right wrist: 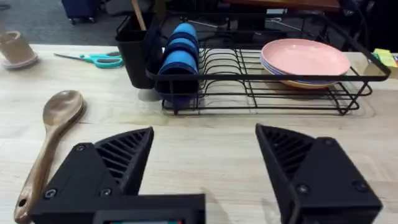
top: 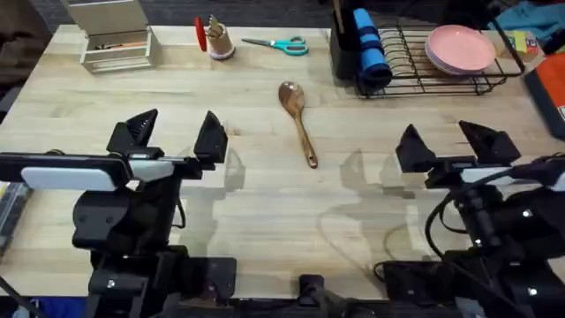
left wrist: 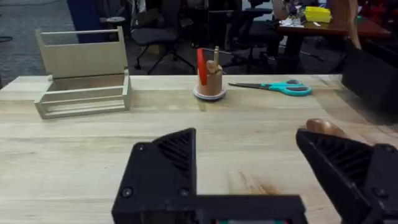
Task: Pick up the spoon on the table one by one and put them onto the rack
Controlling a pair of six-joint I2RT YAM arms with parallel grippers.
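Where the table [top: 265, 194] lies bare at its middle: one spoon [top: 297, 118], flat on the wood, bowl up. Long axis running away from the arms' bases, tilted a little. Oval bowl toward the far edge and the scissors [top: 281, 44]; slim handle trailing back toward the bases and slightly right. Apart from everything, touched by neither arm.

Far right of the table: the rack [top: 441, 75], black wire, with a black utensil cup [top: 342, 49] at its left end, a wooden handle standing in it. Blue cups [top: 371, 53] just beside the utensil cup, pink plates [top: 461, 46] farther right in the rack.

Left gripper [top: 175, 137] above the near-left table, left of the spoon, fingers spread wide, nothing between them. Right gripper [top: 446, 143] over the near-right table, equally spread and empty, well short of the rack.

Far left corner: a beige box [top: 113, 35]. Between box and scissors, a small wooden holder [top: 217, 40] with a red item in it.
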